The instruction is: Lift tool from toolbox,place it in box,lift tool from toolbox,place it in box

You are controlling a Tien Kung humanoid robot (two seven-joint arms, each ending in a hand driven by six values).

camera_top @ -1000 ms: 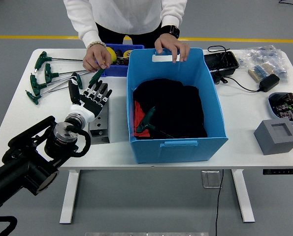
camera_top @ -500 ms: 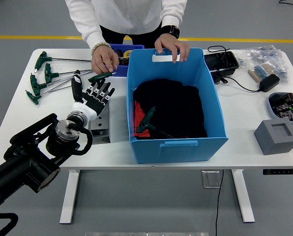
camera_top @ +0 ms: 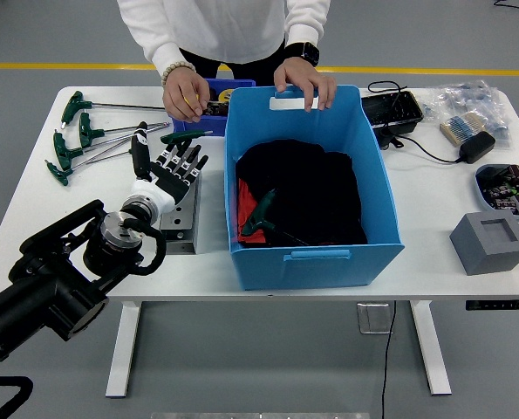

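My left hand [camera_top: 167,166] hovers over the table left of the big blue box [camera_top: 377,188], fingers spread and holding nothing. At its fingertips a green T-handle tool [camera_top: 187,136] lies in front of the small blue toolbox [camera_top: 208,118]. A person across the table has one hand [camera_top: 187,94] in that toolbox and the other hand [camera_top: 305,83] on the big box's far rim. Inside the big box a second green T-handle tool [camera_top: 261,214] rests on black cloth [camera_top: 316,192]. My right arm is out of view.
Several green T-handle wrenches [camera_top: 76,140] lie at the table's left. A grey metal block [camera_top: 179,216] sits under my left wrist. On the right are a black tray [camera_top: 392,109], bagged parts [camera_top: 468,109], a charger [camera_top: 477,147], a round device [camera_top: 508,186] and a grey foam block [camera_top: 492,242].
My left hand moved forward and slightly right toward the toolbox. The person set a green T-handle tool down by the toolbox, then drew that hand back into the toolbox.
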